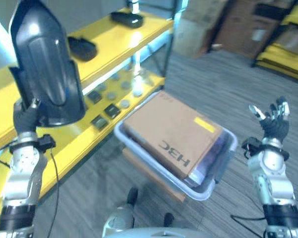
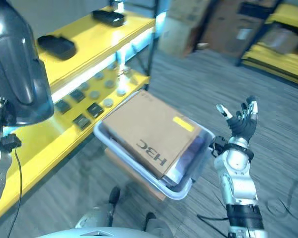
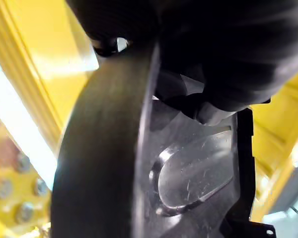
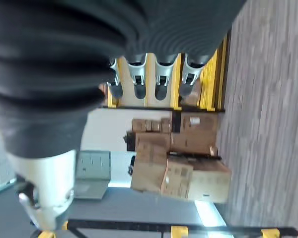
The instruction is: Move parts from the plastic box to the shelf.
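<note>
We see our left hand [image 1: 26, 117] raised at our left side, its fingers curled around the lower edge of a large glossy black moulded plastic part [image 1: 47, 64] that stands upright in front of the yellow metal shelf [image 1: 114, 42]. In the left wrist view the part's [image 3: 154, 163] dark curved shell with a smooth oval recess sits right against our hand, with the yellow shelf boards behind it. Two more black parts [image 1: 83, 48] lie on the upper shelf board, one near the middle and another [image 1: 127, 19] towards the far end. On the lower board we see several small dark square pieces [image 1: 106, 112] and grey round discs [image 1: 124, 103] set out in rows. The translucent grey plastic box [image 1: 208, 186] rests on a low wooden stand just beside the shelf, and a brown cardboard carton [image 1: 174, 131] with a yellow label lies inside it. Our right hand [image 1: 274, 120] is lifted to the right of the box, well apart from it, fingers spread and holding nothing. Brown cardboard cartons [image 2: 238, 22] are stacked on the grey floor in the background
</note>
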Controlling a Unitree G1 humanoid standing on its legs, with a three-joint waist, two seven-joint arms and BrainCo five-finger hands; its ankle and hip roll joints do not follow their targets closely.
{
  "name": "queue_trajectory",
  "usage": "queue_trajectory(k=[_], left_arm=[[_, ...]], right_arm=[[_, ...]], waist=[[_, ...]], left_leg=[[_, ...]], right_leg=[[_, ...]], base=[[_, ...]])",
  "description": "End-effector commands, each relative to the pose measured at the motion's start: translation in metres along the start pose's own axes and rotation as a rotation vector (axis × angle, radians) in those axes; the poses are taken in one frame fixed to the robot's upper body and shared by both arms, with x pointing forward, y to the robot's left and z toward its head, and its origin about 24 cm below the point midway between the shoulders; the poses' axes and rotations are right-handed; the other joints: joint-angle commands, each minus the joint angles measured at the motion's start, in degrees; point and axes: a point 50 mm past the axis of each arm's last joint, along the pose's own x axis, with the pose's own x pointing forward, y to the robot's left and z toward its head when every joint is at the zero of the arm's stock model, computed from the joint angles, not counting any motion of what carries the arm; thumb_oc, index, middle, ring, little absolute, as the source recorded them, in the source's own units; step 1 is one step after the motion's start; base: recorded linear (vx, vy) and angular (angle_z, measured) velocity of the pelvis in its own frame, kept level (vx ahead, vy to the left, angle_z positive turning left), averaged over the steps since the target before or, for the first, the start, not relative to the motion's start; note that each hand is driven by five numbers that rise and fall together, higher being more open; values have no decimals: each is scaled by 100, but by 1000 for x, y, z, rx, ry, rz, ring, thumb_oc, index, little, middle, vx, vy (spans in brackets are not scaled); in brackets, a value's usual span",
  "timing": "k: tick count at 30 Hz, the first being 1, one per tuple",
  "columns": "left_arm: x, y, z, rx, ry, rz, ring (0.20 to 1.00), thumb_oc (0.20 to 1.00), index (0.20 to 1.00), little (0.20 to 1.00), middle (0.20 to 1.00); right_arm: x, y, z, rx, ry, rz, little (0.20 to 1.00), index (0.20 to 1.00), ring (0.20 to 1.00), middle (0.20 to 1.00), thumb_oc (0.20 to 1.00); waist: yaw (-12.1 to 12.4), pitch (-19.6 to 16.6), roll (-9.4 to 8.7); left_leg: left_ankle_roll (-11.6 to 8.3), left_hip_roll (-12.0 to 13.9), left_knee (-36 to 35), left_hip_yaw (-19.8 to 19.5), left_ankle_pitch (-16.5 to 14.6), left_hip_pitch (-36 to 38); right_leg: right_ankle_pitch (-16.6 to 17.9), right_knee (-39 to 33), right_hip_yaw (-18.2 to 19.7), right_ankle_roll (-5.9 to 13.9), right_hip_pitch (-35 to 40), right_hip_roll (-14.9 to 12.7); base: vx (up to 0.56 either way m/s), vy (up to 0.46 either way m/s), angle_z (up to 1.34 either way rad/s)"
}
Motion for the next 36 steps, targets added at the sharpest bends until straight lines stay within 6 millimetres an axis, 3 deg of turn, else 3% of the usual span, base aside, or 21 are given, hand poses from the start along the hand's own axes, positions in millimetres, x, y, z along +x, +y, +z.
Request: queue_trajectory(k=[1,4,7,10,18,21,22,24,25,26,27,30,31,34,36], left_arm=[[5,-10,35,-85,-189,-109,200,200,200,200,200],[2,-11,33,-107,-181,-97,200,200,200,200,200],[2,-18,32,-121,-176,-127,200,200,200,200,200],[-1,-17,31,-111,-165,-132,200,200,200,200,200],[-7,0,23,-108,-94,-114,200,200,200,200,200],[-7,0,23,-115,-92,-120,200,200,200,200,200],[-4,-2,24,-110,-90,-140,200,200,200,200,200],[-2,-6,24,-104,-89,-155,200,200,200,200,200],[-1,-11,23,-107,-88,-165,200,200,200,200,200],[0,-13,23,-113,-82,-158,200,200,200,200,200],[2,-14,23,-121,-82,-143,200,200,200,200,200],[4,-18,25,-116,-95,-140,200,200,200,200,200],[5,-22,26,-113,-105,-139,200,200,200,200,200],[1,-25,23,-115,-120,-134,200,200,200,200,200],[-3,-23,20,-123,-110,-134,200,200,200,200,200]], right_arm=[[-2,-3,19,40,-82,-24,1000,1000,1000,1000,1000],[-6,0,16,57,-71,-10,1000,1000,1000,1000,1000],[-9,3,7,79,-38,-13,1000,1000,1000,1000,1000],[-13,3,0,83,-22,-22,1000,1000,1000,1000,1000],[-16,14,2,74,-36,17,1000,1000,1000,1000,1000],[-19,18,-1,113,-24,3,1000,1000,1000,1000,1000],[-19,19,-2,136,-18,-11,1000,1000,1000,1000,1000],[-21,21,-3,157,-17,-21,1000,1000,1000,1000,1000],[-22,20,-3,167,-20,-19,1000,1000,1000,1000,1000],[-24,20,-3,164,-17,-11,1000,1000,1000,1000,1000],[-26,20,-3,174,-17,23,1000,1000,1000,1000,1000],[-24,21,-2,187,-35,42,1000,1000,1000,1000,1000],[-22,19,0,204,-42,38,1000,1000,1000,1000,1000],[-17,14,5,232,-58,31,1000,1000,1000,1000,1000],[-15,12,10,229,-56,39,1000,1000,1000,1000,1000]], waist=[[-297,-174,-443],[-310,-202,-499],[-407,-200,-502],[-388,-200,-448],[-78,-320,-413],[35,-376,-392],[57,-340,-407],[39,-280,-367],[-28,-220,-313],[-140,-155,-235],[-284,-52,-174],[-398,18,-292],[-489,48,-407],[-609,165,-567],[-600,125,-625]], left_leg=[[-314,317,114,1283,429,-49],[-339,427,295,1507,474,-120],[-389,609,411,2278,435,-25],[-436,576,206,2469,557,69],[-173,121,173,2057,185,398],[-9,-109,176,1896,-14,517],[152,-300,271,1881,-150,520],[312,-458,346,1811,-244,521],[439,-569,387,1711,-288,526],[532,-627,395,1593,-345,629],[558,-637,380,1551,-415,766],[481,-607,408,1407,-479,791],[436,-623,458,1242,-608,840],[388,-517,630,1050,-840,944],[310,-320,612,1109,-925,1064]], right_leg=[[102,-196,-502,145,148,-142],[237,-327,-689,135,122,-193],[278,-388,-1109,144,204,-330],[256,-360,-1241,180,322,-378],[211,-284,-1264,345,461,-680],[221,-16,-1226,503,411,-903],[335,485,-1126,666,295,-1147],[634,1255,-945,744,10,-1419],[814,2029,-702,773,-302,-1523],[1143,2820,-379,790,-725,-1534],[1409,3174,86,752,-1313,-1369],[1370,2103,343,726,-1330,-1067],[1304,1010,512,749,-1197,-935],[1689,-498,754,843,-1338,-849],[1552,-770,662,901,-1128,-877]], base=[[-199,-71,154],[-154,20,135],[-61,103,76],[75,114,69],[213,226,33],[236,308,31],[198,351,33],[153,330,28],[147,304,19],[169,255,53],[131,92,67],[122,-208,33],[134,-263,35],[156,-293,48],[204,-301,8]])
